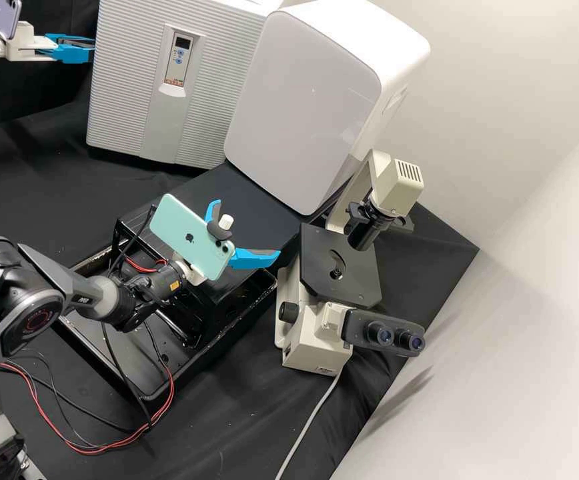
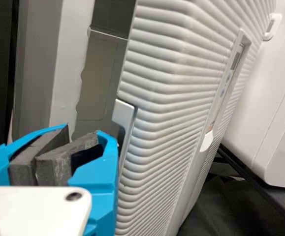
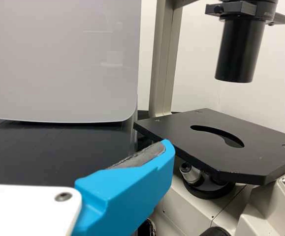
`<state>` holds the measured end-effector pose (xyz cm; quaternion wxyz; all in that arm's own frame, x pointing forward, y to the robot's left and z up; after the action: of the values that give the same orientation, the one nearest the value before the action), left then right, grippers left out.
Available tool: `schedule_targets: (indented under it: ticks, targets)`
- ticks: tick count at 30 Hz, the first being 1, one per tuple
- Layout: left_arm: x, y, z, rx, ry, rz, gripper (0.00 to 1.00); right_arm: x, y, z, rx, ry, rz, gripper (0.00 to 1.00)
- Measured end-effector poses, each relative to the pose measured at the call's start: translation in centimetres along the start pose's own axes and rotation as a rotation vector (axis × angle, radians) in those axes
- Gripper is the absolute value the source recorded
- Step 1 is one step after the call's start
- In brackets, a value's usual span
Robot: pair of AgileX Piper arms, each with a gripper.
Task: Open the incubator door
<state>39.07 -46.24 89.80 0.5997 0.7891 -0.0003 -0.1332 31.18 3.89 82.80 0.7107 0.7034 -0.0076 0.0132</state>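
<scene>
Ribbed pale-grey incubator door [image 2: 167, 113] is right beside the left gripper [image 1: 89, 49], whose bright blue fingers are pinched narrow, rough grey pads [image 2: 58, 164] pretty much together. Right gripper's [image 1: 247, 227] curvy blue fingers are spread wide, near a flat, angular black microscope stage [image 1: 326, 257].

Pale wall [image 1: 503, 87] rising behind, faint slanting line across it. Soft shadow [image 1: 406, 393] low down. Black cloth [image 1: 203, 433] underneath, loosely creased.
</scene>
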Motion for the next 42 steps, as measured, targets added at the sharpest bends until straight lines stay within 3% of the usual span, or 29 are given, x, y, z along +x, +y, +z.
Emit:
schedule_targets:
  ticks: [6,12,18,25,30,35,39,42]
  targets:
    - [0.3,-0.1,-0.2,-0.021,-0.015,-0.036,0.0,0.0,0.0,0.0,0.0,0.0,0.0,1.0]
    - [0.3,-0.3,0.2,0.016,-0.056,-0.061,0.0,0.0,0.0,0.0,0.0,0.0,0.0,1.0]
    - [-0.9,-1.5,0.8,-0.005,-0.104,-0.071,0.0,0.0,0.0,0.0,0.0,0.0,0.0,1.0]
    - [-2.5,-3.1,4.0,0.131,-0.35,-0.127,0.0,0.0,0.0,0.0,0.0,0.0,0.0,1.0]
    - [-3.2,-3.6,5.4,0.164,-0.47,-0.136,0.0,0.0,0.0,0.0,0.0,0.0,0.0,1.0]
    - [-3.5,-3.8,5.6,0.173,-0.479,-0.144,0.0,0.0,0.0,0.0,0.0,0.0,0.0,1.0]
    - [-3.5,-3.9,5.1,0.172,-0.414,-0.153,0.0,0.0,0.0,0.0,0.0,0.0,0.0,1.0]
    - [-3.4,-3.7,4.3,0.127,-0.3,-0.127,0.0,0.0,0.0,0.0,0.0,0.0,0.0,1.0]
